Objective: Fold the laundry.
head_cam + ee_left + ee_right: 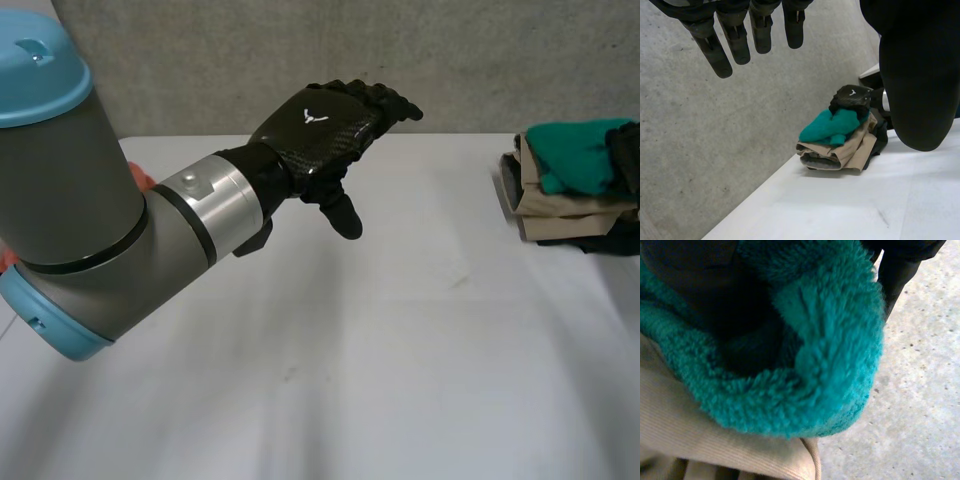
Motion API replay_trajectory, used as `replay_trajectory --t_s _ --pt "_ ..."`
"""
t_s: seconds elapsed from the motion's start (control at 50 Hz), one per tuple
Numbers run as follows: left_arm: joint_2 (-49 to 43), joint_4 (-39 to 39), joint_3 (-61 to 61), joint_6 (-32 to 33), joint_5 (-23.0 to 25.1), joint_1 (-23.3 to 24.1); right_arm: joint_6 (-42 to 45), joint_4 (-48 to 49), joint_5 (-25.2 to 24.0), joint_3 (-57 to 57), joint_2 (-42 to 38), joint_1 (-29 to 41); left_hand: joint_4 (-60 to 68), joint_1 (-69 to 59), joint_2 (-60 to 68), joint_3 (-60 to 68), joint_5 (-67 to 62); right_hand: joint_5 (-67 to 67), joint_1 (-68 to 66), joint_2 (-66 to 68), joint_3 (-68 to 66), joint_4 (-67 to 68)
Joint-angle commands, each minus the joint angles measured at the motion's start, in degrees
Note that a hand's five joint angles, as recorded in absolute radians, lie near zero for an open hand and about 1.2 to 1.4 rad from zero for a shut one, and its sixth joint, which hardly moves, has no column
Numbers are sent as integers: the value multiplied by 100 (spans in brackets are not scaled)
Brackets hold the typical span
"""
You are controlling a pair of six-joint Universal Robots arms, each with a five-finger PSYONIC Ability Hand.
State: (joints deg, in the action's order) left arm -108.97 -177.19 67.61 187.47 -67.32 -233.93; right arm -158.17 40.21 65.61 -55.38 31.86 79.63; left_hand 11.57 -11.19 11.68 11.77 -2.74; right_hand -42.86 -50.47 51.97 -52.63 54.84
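A pile of folded laundry sits at the table's far right edge: a teal fleece cloth on top, beige cloth under it, dark cloth at the bottom. My right hand rests on the teal cloth's top. In the left wrist view the pile lies beyond my left hand, with the right hand on the teal cloth. The right wrist view has teal fleece bunched against the right hand, over beige corduroy. My left hand hangs open above the table's middle, holding nothing.
The white table stretches bare between the left hand and the pile. A grey concrete wall runs behind its far edge. Something orange-red peeks out behind the left arm.
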Motion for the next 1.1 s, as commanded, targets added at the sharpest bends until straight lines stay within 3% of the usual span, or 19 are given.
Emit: replay_trajectory --t_s 0.02,0.18,0.26,0.36,0.46,0.54,0.6,0.68,0.7,0.76,0.78,0.84,0.86,1.0,1.1 --pt "25 0 7 0 0 23 146 -75 -102 -675 900 -124 -157 119 -168 -177 274 4286 4047 -4197 4263 -4484" --pt "51 0 24 0 9 155 190 -1215 65 -1317 1981 -237 -157 119 -168 -177 274 4286 4047 -4197 4263 -4484" --pt "130 0 59 0 9 181 531 -2952 582 -1291 2324 -772 -157 119 -168 -177 274 4286 4047 -4197 4263 -4484" --pt "174 -26 60 -9 26 208 1533 -4047 1154 -984 2553 -1143 -157 119 -168 -177 274 4286 4047 -4197 4263 -4484" --pt "306 -202 -2 -105 26 269 2001 -3645 1858 -676 2729 -1108 -157 119 -168 -177 274 4286 4047 -4197 4263 -4484" --pt "481 -474 -107 -272 0 261 1668 -2556 1815 -859 3124 -714 -157 119 -168 -177 274 4286 4047 -4197 4263 -4484" --pt "736 -632 -230 -465 -123 155 1237 -1650 1473 -1439 3677 -108 -157 119 -168 -177 274 4286 4047 -4197 4263 -4484" --pt "1026 -659 -336 -545 -649 -301 789 -718 516 -2440 4284 675 -157 119 -168 -177 274 4286 4047 -4197 4263 -4484" --pt "1088 -650 -336 -510 -912 -633 701 -490 157 -2834 4416 946 -157 119 -168 -177 274 4286 4047 -4197 4263 -4484" --pt "1088 -554 -292 -370 -1168 -1310 691 -391 -241 -3390 4566 1317 -157 119 -168 -177 274 4286 4047 -4197 4263 -4484" --pt "1071 -432 -222 -152 -1265 -1774 700 -435 -416 -3705 4619 1544 -157 119 -168 -177 274 4286 4047 -4197 4263 -4484" --pt "896 -264 -82 420 -1327 -2339 700 -654 -444 -4093 4654 1818 -157 119 -168 -177 274 4286 4047 -4197 4263 -4484" --pt "634 -220 -20 900 -1327 -2619 709 -829 -427 -4312 4680 1967 -157 119 -168 -177 274 4286 4047 -4197 4263 -4484" --pt "-922 -351 -116 2775 -1196 -3281 937 -1638 -418 -4797 4619 2214 -157 119 -168 -177 274 4286 4047 -4197 4263 -4484" --pt "-2266 -868 -484 3366 -486 -3632 1323 -1990 -392 -5008 4619 2153 -157 119 -168 -177 274 4286 4047 -4197 4263 -4484"
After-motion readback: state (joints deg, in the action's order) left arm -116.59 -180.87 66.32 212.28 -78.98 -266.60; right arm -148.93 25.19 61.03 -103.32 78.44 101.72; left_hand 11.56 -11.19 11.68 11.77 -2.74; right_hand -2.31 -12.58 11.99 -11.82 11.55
